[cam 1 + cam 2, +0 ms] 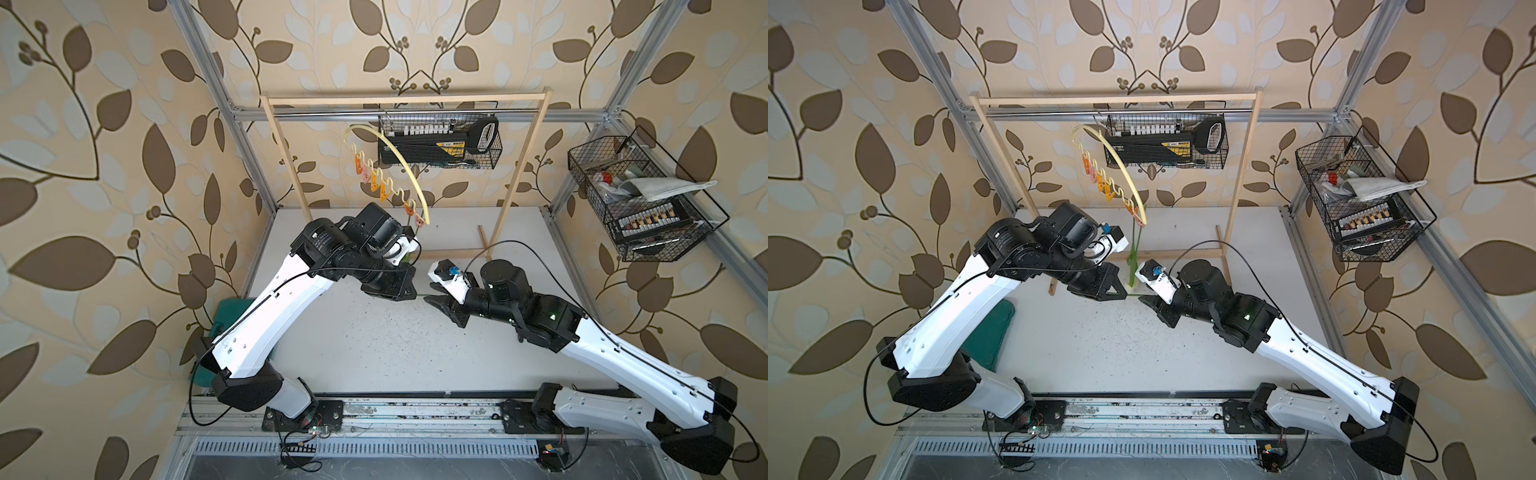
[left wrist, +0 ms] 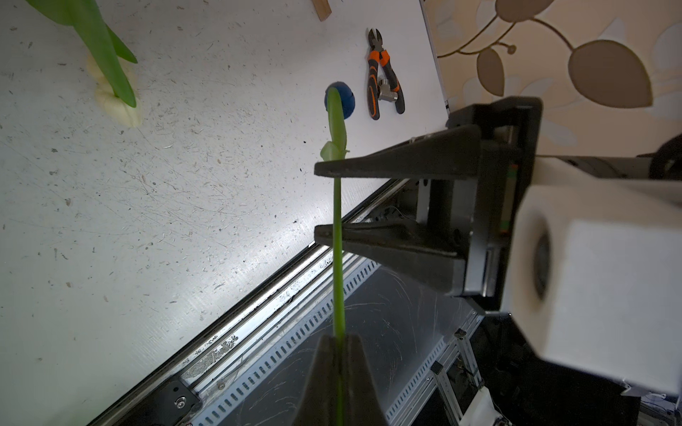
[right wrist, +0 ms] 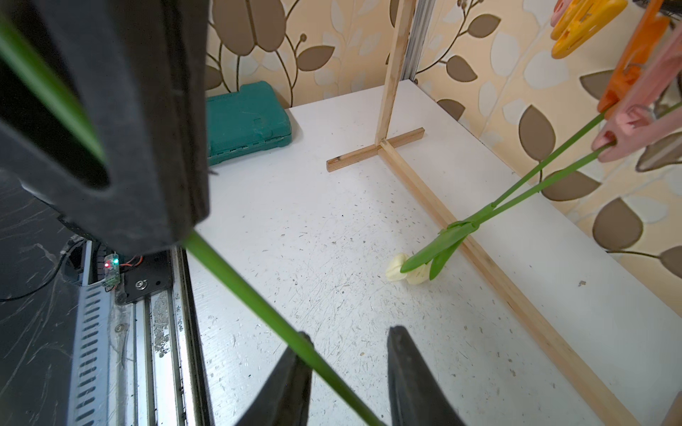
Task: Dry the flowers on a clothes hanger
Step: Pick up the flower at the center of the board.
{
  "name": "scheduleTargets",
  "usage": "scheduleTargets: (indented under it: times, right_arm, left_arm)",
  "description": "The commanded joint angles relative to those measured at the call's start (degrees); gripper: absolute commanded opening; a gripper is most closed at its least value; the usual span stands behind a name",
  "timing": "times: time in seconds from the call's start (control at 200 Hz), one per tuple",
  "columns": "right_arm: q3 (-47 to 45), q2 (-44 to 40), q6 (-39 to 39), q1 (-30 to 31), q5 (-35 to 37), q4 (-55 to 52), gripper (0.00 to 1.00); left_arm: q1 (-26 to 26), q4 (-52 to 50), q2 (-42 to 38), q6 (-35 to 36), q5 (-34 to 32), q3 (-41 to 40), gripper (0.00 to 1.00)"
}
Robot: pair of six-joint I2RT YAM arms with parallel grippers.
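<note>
We see the left gripper closed tight on the thin green stem of the blue tulip. The stem runs from these jaws across the gap between both arms, above the white table. Its blue head hangs in the air, and in the left wrist view it shows close to a pair of orange-black side cutters that lie on the table.

The right gripper is open at a middle width. The same stem passes between its two fingers and lies against one finger, while there is a clear gap to the other one. It does not clamp the stem.

The clothes hanger hangs turned under the top bar of the wooden rack, with its low end just above the left arm's wrist. The two cream-white tulips already hang head down from this end. One stem is held in a pink peg and the other goes up to an orange peg. Their heads are very low over the table, beside the foot bar of the rack. We cannot tell if they touch the table.

A green case lies at the table edge on the left arm's side.
</note>
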Motion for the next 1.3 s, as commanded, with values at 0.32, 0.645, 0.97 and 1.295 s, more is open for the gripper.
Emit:
scheduleTargets:
  times: [0.32,0.645,0.97,1.295]
  right_arm:
    - [-0.65,-0.16,-0.82,0.18,2.25,2.64,0.25]
    - [-1.06,-0.92,-0.82,1.17,3.20,3.24,0.00]
    - [-0.25,-1.94,4.56,0.53,3.56,3.65,0.00]
    - [-4.82,8.31,46.17,-3.68,-11.72,31.37,0.00]
  left_arm:
    - [0.87,-0.12,-0.73,0.10,1.81,2.26,0.05]
    - [1.29,0.40,0.12,-0.32,1.15,5.09,0.12]
    - [7.88,11.50,-7.89,-1.99,-18.92,3.26,0.76]
    - [18.27,57.24,-18.82,5.16,-33.22,-35.43,0.74]
